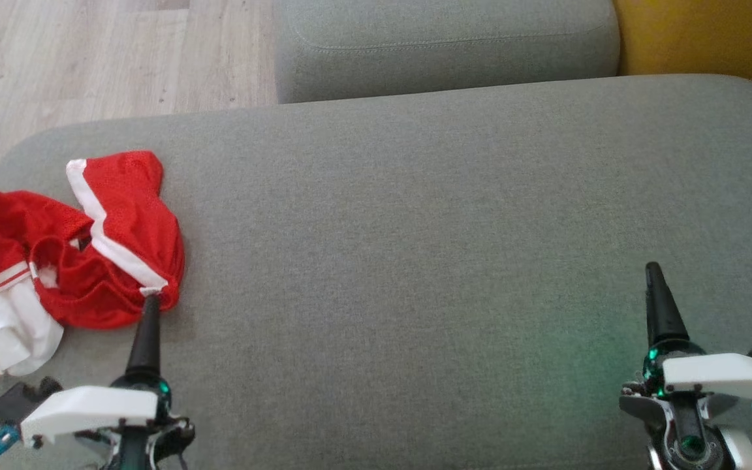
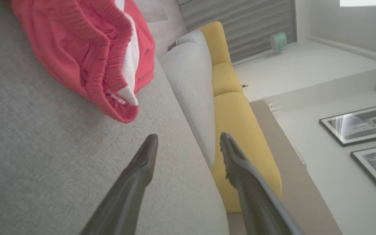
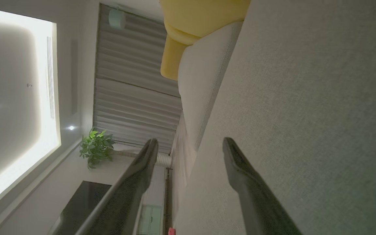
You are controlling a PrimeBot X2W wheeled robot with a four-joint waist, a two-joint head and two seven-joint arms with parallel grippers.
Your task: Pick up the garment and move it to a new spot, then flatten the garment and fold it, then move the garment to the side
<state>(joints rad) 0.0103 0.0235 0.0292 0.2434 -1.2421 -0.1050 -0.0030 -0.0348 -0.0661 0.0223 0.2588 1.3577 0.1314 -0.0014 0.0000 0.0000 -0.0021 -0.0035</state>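
Note:
The garment (image 1: pixel 89 241) is a crumpled pair of red mesh shorts with white stripes, lying at the left end of the grey cushion (image 1: pixel 415 261). My left gripper (image 1: pixel 151 300) hovers at the lower left, its tip right at the shorts' near edge. In the left wrist view the left gripper (image 2: pixel 188 140) stands open with nothing between its fingers, and the shorts' red waistband (image 2: pixel 109 65) lies just beyond the tips. My right gripper (image 1: pixel 653 271) sits at the lower right, far from the shorts. The right gripper (image 3: pixel 189 145) is open and empty over the bare cushion (image 3: pixel 305 114).
A second grey cushion (image 1: pixel 448 46) lies beyond the first, with a yellow cushion (image 1: pixel 709 36) at the far right. Wooden floor (image 1: pixel 89 59) shows past the cushion's far left edge. Wide bare fabric stretches between the two grippers.

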